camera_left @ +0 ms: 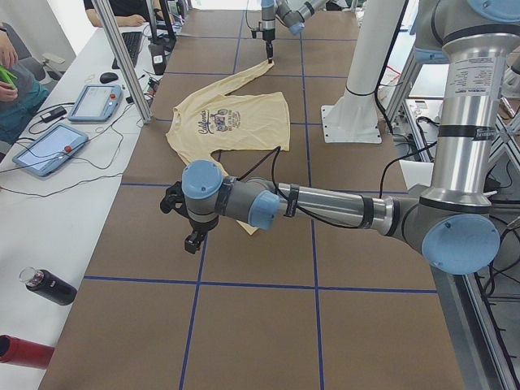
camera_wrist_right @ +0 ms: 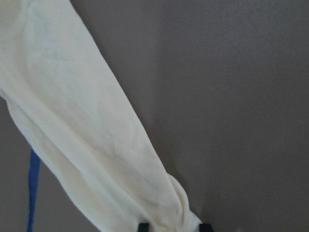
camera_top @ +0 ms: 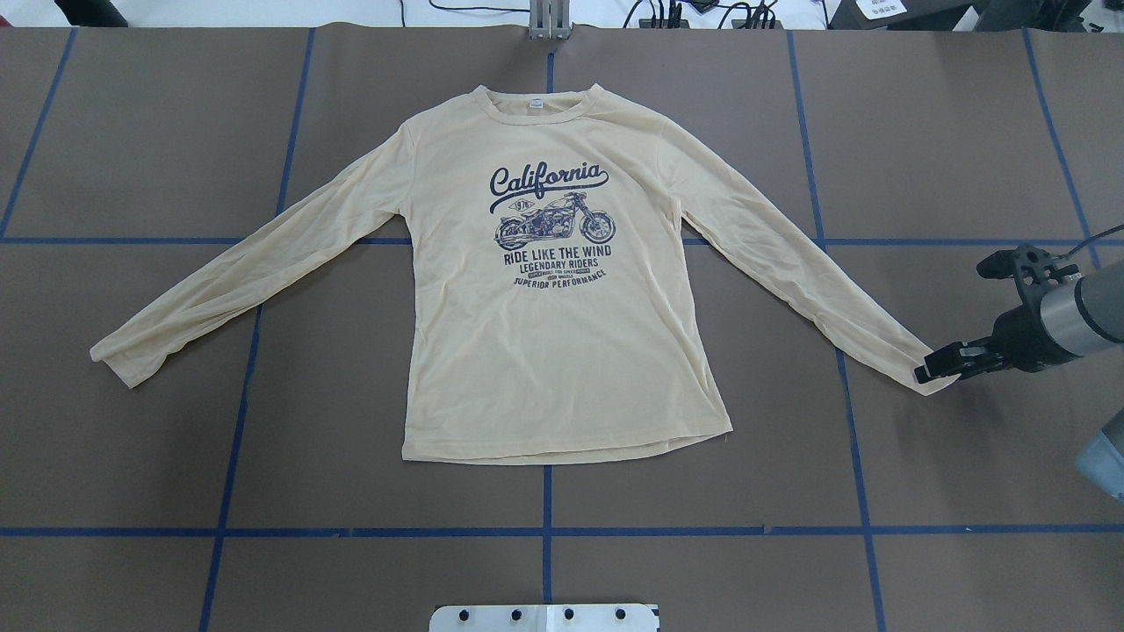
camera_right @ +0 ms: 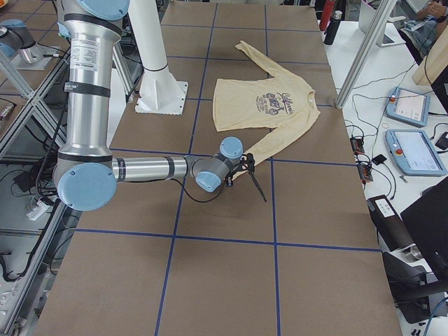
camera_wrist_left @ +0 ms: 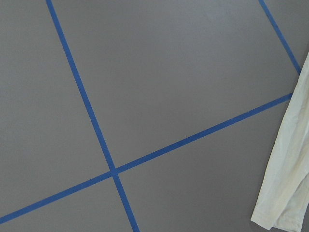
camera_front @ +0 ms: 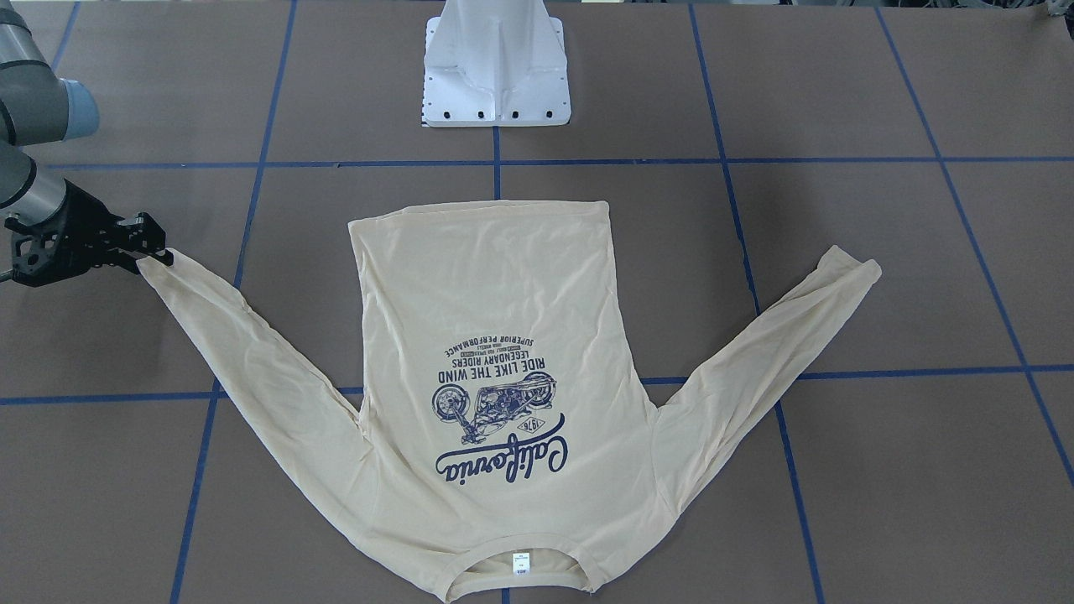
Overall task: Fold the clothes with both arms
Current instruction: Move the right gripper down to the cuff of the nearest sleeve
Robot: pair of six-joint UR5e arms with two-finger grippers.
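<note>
Overhead exterior: the right gripper (camera_top: pixel 938 365) is straddling the sleeve cuff (camera_top: pixel 926 383), fingers parted around cloth; the sleeve (camera_top: pixel 790 259) is running off at 10 o'clock into the flat T-shirt (camera_top: pixel 562 351). The left gripper (camera_left: pixel 193 234), empty, whether open or closed I cannot tell, is hanging beside the other cuff (camera_top: pixel 118 358); the table (camera_top: pixel 702 500) is stretching out at 6 o'clock

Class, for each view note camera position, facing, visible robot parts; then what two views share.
Front-facing: across table, faces pedestal; right pincer shows.
Overhead: behind pedestal, looking down; right pincer.
Left: table end; left arm near.
Right: opposite end; right arm near.
Left wrist: downward, sleeve end; no pincer.
Right wrist: downward, cuff; fingertips.
Shared: first two mirror the shirt.
</note>
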